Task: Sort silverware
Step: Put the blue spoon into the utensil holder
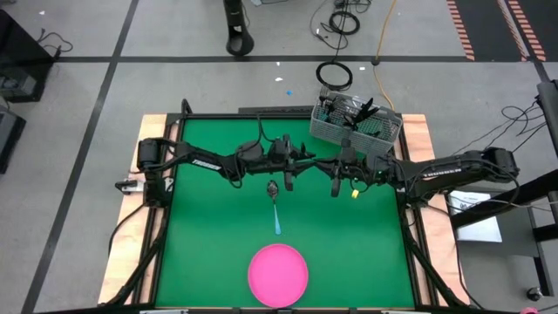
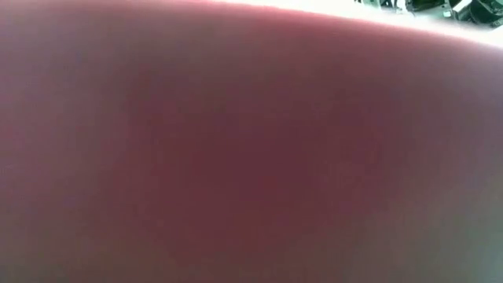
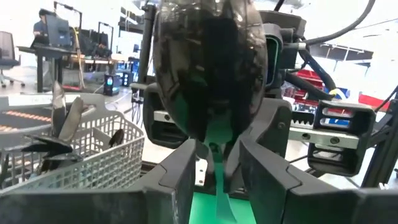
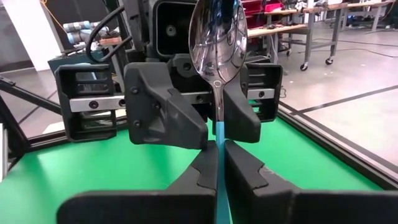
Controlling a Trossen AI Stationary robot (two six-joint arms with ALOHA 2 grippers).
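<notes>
1 spoon (image 1: 274,189) pinched in right gripper — right gripper (image 1: 335,187) closed — 1 plate (image 1: 278,273), 1 basket (image 1: 325,131)

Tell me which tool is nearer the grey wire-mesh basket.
Right. The right tool, clamping a blue-handled metal spoon, sits just in front of the grey wire-mesh basket; the left tool is farther off, toward the table's middle.
</notes>
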